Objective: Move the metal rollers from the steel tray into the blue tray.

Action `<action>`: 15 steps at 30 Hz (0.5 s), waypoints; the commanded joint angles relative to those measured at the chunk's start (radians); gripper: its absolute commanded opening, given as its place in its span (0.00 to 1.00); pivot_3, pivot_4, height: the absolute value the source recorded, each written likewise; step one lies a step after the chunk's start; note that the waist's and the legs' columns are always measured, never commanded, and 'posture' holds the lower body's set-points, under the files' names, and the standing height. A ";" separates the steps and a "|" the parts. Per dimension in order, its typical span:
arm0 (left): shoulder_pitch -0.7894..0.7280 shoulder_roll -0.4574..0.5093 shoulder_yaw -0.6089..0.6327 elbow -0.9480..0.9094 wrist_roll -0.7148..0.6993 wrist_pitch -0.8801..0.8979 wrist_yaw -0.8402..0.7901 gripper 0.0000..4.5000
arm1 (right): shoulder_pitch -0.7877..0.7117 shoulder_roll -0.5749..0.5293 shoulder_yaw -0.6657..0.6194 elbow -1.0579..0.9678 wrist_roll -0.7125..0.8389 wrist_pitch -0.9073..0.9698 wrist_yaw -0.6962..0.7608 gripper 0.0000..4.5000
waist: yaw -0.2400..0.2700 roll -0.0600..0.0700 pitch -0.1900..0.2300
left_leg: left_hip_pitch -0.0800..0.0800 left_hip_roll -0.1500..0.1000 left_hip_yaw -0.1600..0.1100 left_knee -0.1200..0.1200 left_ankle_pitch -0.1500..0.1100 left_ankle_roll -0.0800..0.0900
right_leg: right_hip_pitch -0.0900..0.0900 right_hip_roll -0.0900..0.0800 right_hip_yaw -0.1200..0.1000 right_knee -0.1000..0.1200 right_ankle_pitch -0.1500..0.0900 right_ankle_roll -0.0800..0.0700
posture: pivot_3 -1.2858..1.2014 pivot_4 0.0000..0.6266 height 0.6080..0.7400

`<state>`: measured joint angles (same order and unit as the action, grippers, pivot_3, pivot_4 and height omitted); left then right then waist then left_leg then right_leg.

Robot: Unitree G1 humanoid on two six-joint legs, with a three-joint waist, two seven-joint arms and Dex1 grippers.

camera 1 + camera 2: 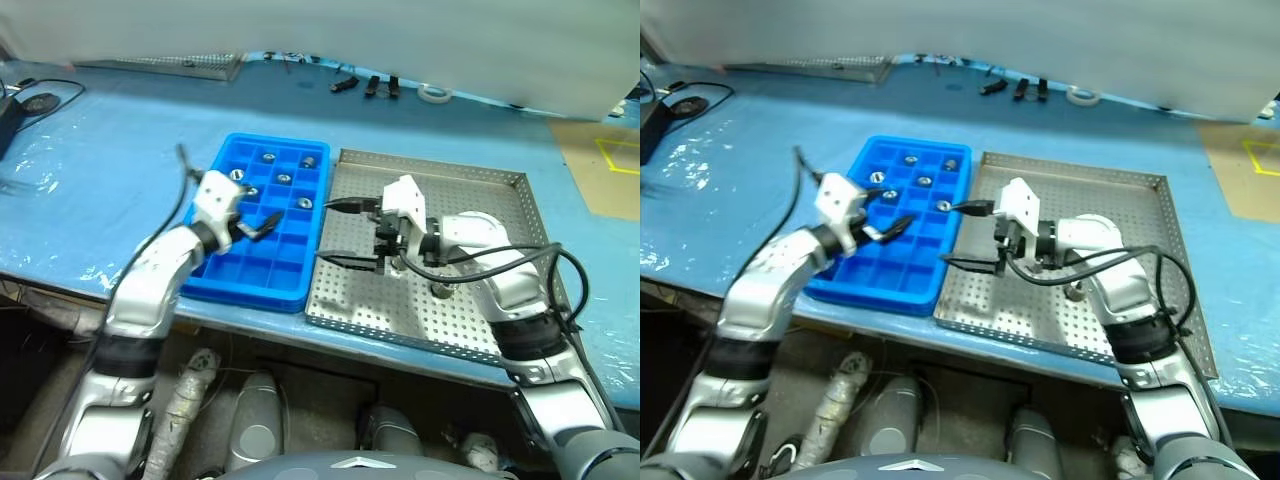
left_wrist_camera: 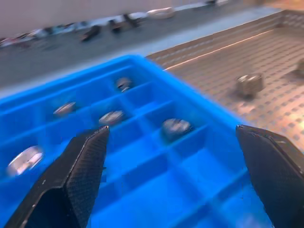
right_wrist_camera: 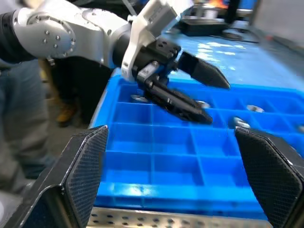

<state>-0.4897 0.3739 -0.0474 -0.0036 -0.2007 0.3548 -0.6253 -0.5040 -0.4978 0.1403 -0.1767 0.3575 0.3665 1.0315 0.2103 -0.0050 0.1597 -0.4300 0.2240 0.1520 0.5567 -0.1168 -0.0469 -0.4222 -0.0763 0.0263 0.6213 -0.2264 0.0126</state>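
Six metal rollers (image 1: 284, 180) already sit in the blue tray (image 1: 225, 281), one or two remain on the steel tray (image 1: 500, 180), and both the left gripper (image 1: 252, 225) and right gripper (image 1: 340, 232) hold their jaws wide and empty.

Colours and patterns, bench top.
Blue tray (image 1: 243, 284): bright blue, grid of square compartments. Metal rollers (image 1: 284, 180) in its far compartments: shiny silver-grey, dark centres. Steel tray (image 1: 470, 330): dull grey, floor dotted all over with small perforations, plain rim. Bench cover (image 1: 110, 170): light blue, glossy sheen at its left edge. Left gripper (image 1: 253, 228) and right gripper (image 1: 342, 233): black fingers on white housings. Tan patch with yellow line (image 1: 612, 165) at the bench's far right corner.
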 commanded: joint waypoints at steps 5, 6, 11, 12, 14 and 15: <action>-0.270 -0.161 -0.154 0.429 0.069 -0.257 -0.163 1.00 | 0.226 -0.094 -0.203 -0.315 0.054 0.140 -0.188 1.00 | -0.060 0.000 0.000 | -0.001 -0.001 0.001 0.002 0.000 0.000 | 0.000 0.000 0.001 -0.001 0.002 0.004 | 0.45 0.24 1.00; -0.306 -0.189 -0.167 0.495 0.077 -0.284 -0.186 1.00 | 0.266 -0.100 -0.231 -0.356 0.060 0.159 -0.216 1.00 | -0.071 0.000 0.000 | -0.001 -0.001 0.001 0.002 0.000 0.000 | 0.000 0.000 0.001 -0.001 0.002 0.004 | 0.44 0.24 1.00; -0.453 -0.294 -0.219 0.821 0.151 -0.454 -0.258 1.00 | 0.437 -0.092 -0.331 -0.535 0.080 0.243 -0.353 1.00 | -0.134 0.001 0.000 | 0.001 -0.001 0.002 0.001 -0.001 0.001 | 0.000 0.000 0.003 -0.002 0.003 0.005 | 0.38 0.24 1.00; -0.484 -0.314 -0.221 0.886 0.164 -0.472 -0.257 1.00 | 0.474 -0.084 -0.344 -0.568 0.080 0.252 -0.377 1.00 | -0.144 0.001 0.000 | 0.001 -0.001 0.002 0.001 -0.001 0.002 | 0.001 0.001 0.003 -0.002 0.003 0.005 | 0.37 0.24 1.00; -0.526 -0.336 -0.221 0.980 0.182 -0.500 -0.277 1.00 | 0.526 -0.068 -0.354 -0.617 0.084 0.267 -0.420 1.00 | -0.168 0.001 0.000 | 0.004 0.000 0.003 0.000 -0.002 0.003 | 0.002 0.000 0.004 -0.003 0.002 0.004 | 0.36 0.24 1.00; -0.542 -0.343 -0.218 1.015 0.188 -0.513 -0.286 1.00 | 0.543 -0.063 -0.356 -0.633 0.084 0.271 -0.436 1.00 | -0.175 0.001 0.000 | 0.004 -0.001 0.004 0.000 -0.004 0.006 | 0.002 0.000 0.004 -0.004 0.001 0.002 | 0.36 0.24 1.00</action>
<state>-0.9960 0.0310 -0.2702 0.9757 -0.0217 -0.1183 -0.8937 0.0331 -0.5697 -0.1900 -0.7456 0.4200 0.6323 0.6260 0.0354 -0.0043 0.1593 -0.4253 0.2234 0.1561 0.5569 -0.1204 -0.0408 -0.4197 -0.0759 0.0311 0.6170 -0.2259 0.0141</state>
